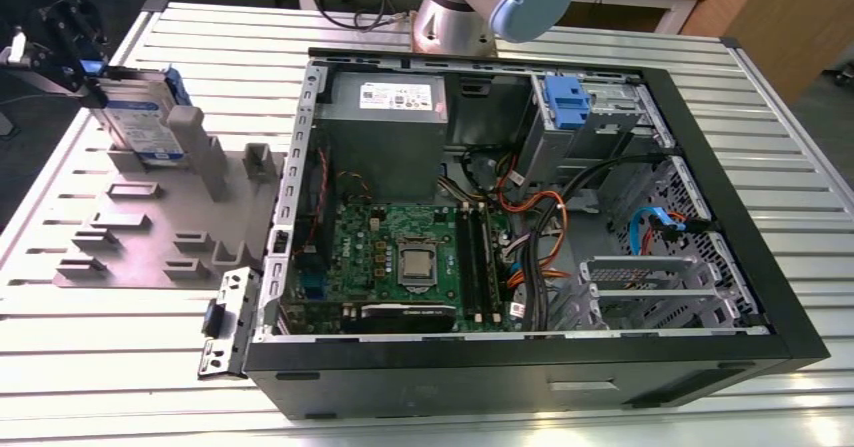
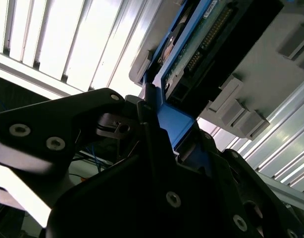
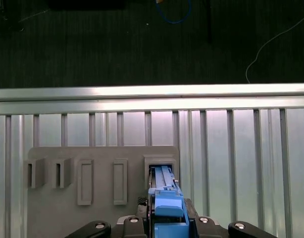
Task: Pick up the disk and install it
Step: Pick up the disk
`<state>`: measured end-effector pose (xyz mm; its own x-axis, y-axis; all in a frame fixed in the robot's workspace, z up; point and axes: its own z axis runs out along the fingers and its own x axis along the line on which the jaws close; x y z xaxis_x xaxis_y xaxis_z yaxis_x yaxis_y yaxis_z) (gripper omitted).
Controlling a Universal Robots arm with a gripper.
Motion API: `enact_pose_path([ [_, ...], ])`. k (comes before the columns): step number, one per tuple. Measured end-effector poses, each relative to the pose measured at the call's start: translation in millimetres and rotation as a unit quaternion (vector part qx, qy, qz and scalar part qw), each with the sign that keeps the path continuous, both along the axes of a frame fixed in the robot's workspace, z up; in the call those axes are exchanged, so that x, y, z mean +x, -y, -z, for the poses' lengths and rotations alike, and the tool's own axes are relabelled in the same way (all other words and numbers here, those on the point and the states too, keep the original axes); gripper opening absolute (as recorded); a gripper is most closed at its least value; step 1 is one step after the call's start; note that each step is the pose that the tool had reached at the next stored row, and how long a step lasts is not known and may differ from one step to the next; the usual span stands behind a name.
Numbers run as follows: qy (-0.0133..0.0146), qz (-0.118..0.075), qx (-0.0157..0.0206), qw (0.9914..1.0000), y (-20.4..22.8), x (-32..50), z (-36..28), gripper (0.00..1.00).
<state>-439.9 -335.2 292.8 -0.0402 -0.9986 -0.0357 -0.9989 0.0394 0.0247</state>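
Exterior view: the disk (image 1: 140,119) stands upright in the grey holder (image 1: 147,239) on the desk (image 1: 767,132); both wrist views show the jaws pinching its blue rail (image 3: 168,204).

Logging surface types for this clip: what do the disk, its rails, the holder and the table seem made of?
The disk looks like silver-grey metal with a dull sheen and a paper-like label. Its rails look like smooth blue moulded plastic. The holder is matt grey, probably plastic. The table is ribbed bright metal, likely aluminium, judging by the glare.
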Motion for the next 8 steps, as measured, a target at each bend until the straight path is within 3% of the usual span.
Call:
enact_pose_path([
  [8,-0.0001,0.000,-0.0006,1.00000,0.0,0.0,-1.3,0.36],
])
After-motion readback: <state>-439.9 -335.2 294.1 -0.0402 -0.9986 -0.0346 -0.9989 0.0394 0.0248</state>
